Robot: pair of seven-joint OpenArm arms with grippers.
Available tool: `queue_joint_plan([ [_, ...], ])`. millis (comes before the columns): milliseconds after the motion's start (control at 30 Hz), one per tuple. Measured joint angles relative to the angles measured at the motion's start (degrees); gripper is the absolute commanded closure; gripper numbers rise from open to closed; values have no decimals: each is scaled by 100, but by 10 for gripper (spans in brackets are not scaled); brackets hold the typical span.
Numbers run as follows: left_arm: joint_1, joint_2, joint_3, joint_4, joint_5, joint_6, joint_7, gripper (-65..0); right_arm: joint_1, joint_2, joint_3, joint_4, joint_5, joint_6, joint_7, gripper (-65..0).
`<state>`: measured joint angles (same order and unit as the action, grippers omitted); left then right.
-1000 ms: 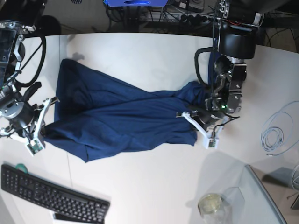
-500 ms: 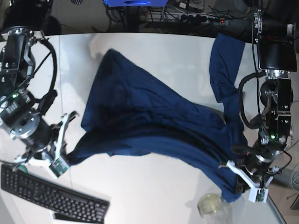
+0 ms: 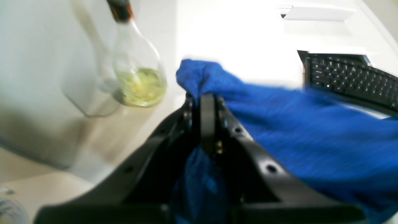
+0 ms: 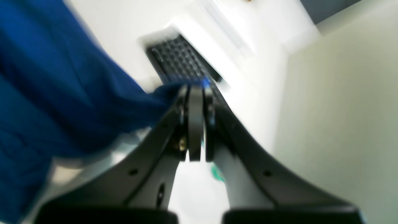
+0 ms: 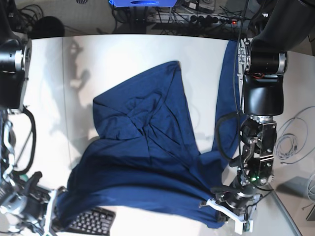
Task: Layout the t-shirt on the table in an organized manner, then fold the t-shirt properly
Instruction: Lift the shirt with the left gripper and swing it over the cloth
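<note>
Base view: the t-shirt (image 5: pixel 147 152) lies spread over the near half of the table (image 5: pixel 128 54), its dark navy cloth creased at the centre and one sleeve trailing up toward the far edge beside the left arm. The left gripper (image 5: pixel 227 209), at the lower right of this view, is clamped on the shirt's near right corner. The right gripper (image 5: pixel 49 219), at the lower left, pinches the opposite near corner, and the cloth hangs taut between the two. A black keyboard (image 5: pixel 91 222) shows partly under the shirt's near hem. A coiled pale cable (image 5: pixel 295 140) lies at the right, well apart from the shirt.

Left wrist view: the left gripper (image 3: pixel 203 99) has its jaws pressed together on a fold of blue fabric, which bunches above the fingertips and drapes away to the right. A glass flask (image 3: pixel 138 71) holding yellowish liquid stands just beyond, to the left. The keyboard (image 3: pixel 351 77) appears at the upper right. The picture is blurred.

Right wrist view: the right gripper (image 4: pixel 195 93) is likewise clenched on an edge of the shirt (image 4: pixel 56 93), which stretches off to the left. The keyboard (image 4: pixel 180 65) lies behind the fingertips, blurred.
</note>
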<state>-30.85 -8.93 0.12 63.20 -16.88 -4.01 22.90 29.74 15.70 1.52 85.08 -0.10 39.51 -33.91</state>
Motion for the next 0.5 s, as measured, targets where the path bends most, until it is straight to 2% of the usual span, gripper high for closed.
queue_joint_plan([
  [67,-72,46,-2,-560,28,498,-566,0,398,9,-197,-1158,-46,-15,719,0],
  [100,-157,57,-15,-901,42,634,-758,0,645,17,-295,-1779,-179,-9,1054,0],
  [167,-334,85,-24,-1537,42,844,-1093,0,1128,-13,-457,-2975,-505,-238,1799,0],
  [267,-737,197,-22,-2562,46,957,-1574,0,1827,-101,-719,-4843,-850,-1097,3040,-6],
  [300,-874,245,-20,-2868,28,960,-1744,0,2022,-146,-793,-5410,-946,-1392,3316,-32],
  [367,-1082,376,-9,-3338,22,918,-2050,-21,2223,-219,-901,-6286,-1115,-1797,3530,-144],
  [400,-1139,431,-9,-3467,26,918,-2133,-130,2225,-238,-898,-6478,-1209,-1930,3458,-206],
  [467,-1187,511,-9,-3571,28,918,-2236,-380,2120,-249,-898,-6546,-1309,-1974,3309,-332],
  [500,-1187,514,-7,-3569,39,911,-2275,-492,2083,-258,-898,-6551,-1325,-1976,3165,-372],
])
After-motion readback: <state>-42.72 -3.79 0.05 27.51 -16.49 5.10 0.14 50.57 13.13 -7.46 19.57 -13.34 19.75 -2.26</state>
